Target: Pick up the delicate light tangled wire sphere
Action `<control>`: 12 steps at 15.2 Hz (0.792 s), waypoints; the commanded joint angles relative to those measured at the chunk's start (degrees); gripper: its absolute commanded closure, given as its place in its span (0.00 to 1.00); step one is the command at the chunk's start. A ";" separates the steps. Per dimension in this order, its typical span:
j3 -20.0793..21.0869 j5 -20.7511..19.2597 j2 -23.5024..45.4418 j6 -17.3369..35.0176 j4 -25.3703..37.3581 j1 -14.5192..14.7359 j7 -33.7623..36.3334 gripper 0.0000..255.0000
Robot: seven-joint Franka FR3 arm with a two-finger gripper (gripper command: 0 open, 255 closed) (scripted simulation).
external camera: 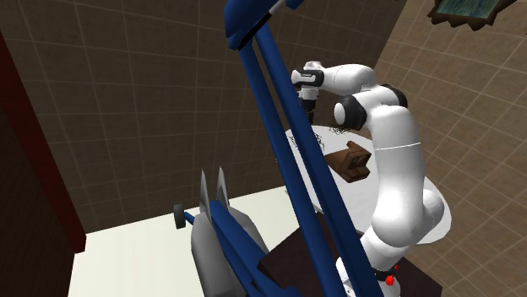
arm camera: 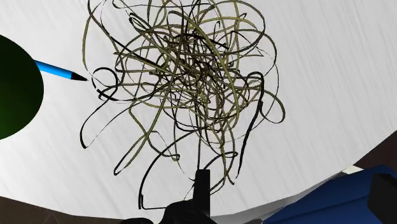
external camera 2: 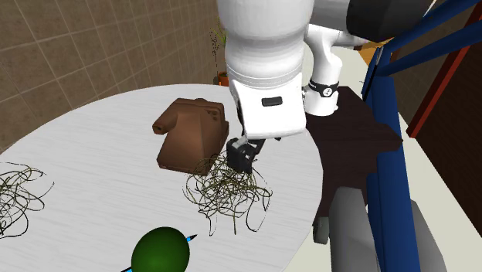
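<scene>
The wire sphere [external camera 2: 224,192] is a loose tangle of pale olive and dark strands lying on the white round table [external camera 2: 93,147], near its edge. My black gripper [external camera 2: 238,158] comes down onto the side of the tangle nearest the table edge. In the wrist view the fingers [arm camera: 202,191] show as one narrow black bar, closed together, with the lowest strands of the wire sphere [arm camera: 184,76] crossing their tips. Most of the tangle spreads out beyond the gripper [arm camera: 202,175]. In the shoulder view the gripper [external camera: 310,105] hangs just above the strands [external camera: 317,137].
A brown telephone-shaped object [external camera 2: 189,131] lies just behind the tangle. A green ball [external camera 2: 161,249] with a blue pen [external camera 2: 189,238] sits in front, and a second wire tangle [external camera 2: 15,197] lies at the far left. A blue frame [external camera 2: 386,116] and the dark stand [external camera 2: 355,139] border the table.
</scene>
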 commanded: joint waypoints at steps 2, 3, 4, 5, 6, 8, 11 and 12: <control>2.27 1.55 10.69 -5.98 15.91 -4.17 -2.15 0.00; 2.31 1.55 10.71 -5.23 15.16 -4.05 -2.16 0.00; 2.32 1.58 10.75 -4.49 14.42 -3.92 -2.18 0.00; 2.34 1.61 10.82 -3.76 13.73 -3.80 -2.20 0.00; 2.37 1.65 10.90 -3.05 13.07 -3.69 -2.22 0.00; 2.42 1.74 11.14 -1.68 11.89 -3.51 -2.25 0.00; 2.48 1.82 11.37 -0.64 11.04 -3.39 -2.27 0.00; 2.51 1.84 11.49 -0.67 11.19 -3.39 -2.21 1.00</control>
